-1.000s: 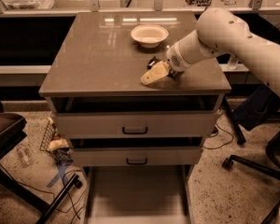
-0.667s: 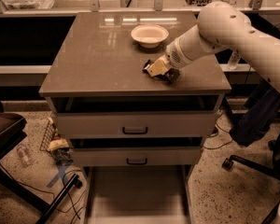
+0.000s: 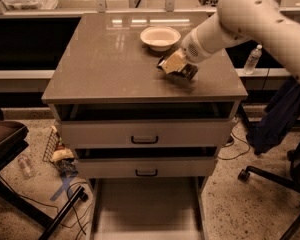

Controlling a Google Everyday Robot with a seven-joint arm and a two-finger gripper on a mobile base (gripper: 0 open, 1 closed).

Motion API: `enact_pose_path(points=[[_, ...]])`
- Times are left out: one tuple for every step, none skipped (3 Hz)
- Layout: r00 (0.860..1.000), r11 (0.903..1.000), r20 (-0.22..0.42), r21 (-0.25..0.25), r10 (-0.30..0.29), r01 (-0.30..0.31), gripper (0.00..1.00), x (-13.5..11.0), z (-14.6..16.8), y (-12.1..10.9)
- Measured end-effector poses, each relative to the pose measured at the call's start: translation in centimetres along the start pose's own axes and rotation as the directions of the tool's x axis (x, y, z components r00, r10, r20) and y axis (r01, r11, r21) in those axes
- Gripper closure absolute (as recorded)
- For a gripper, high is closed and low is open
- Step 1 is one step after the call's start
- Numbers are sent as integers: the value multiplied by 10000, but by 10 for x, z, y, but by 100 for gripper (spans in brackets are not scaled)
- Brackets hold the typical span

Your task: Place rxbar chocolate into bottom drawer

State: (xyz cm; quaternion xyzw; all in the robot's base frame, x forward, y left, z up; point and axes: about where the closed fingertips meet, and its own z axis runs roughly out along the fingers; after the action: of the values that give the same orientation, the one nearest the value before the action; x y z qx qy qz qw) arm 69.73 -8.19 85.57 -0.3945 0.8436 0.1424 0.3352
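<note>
My gripper (image 3: 176,65) hangs low over the right half of the brown cabinet top (image 3: 105,69), just in front of the white bowl (image 3: 160,36). A small dark piece (image 3: 191,73) shows right under the gripper, against the top. It may be the rxbar chocolate in its black wrapper, but I cannot tell for sure, nor whether it is held. The bottom drawer (image 3: 145,209) is pulled out towards me at floor level, a wide shallow grey tray with a pale floor. The two upper drawers with dark handles stand slightly ajar.
A water bottle (image 3: 252,59) stands on the ledge to the right. A dark cloth hangs on an office chair (image 3: 275,119) at right. A black stand, cables and a small wire basket (image 3: 57,149) lie on the floor at left.
My gripper has risen a little over the cabinet top. The drawers have not moved.
</note>
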Motion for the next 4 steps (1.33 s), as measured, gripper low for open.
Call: enact_pose_path(points=[[9987, 9974, 479, 703, -181, 147, 100, -14, -65, 2], [9943, 9956, 1066, 925, 76, -175, 100, 5, -103, 13], [9769, 9948, 2062, 716, 558, -719, 100, 33, -118, 42], [9518, 9908, 2816, 237, 1216, -1336, 100, 78, -102, 77]])
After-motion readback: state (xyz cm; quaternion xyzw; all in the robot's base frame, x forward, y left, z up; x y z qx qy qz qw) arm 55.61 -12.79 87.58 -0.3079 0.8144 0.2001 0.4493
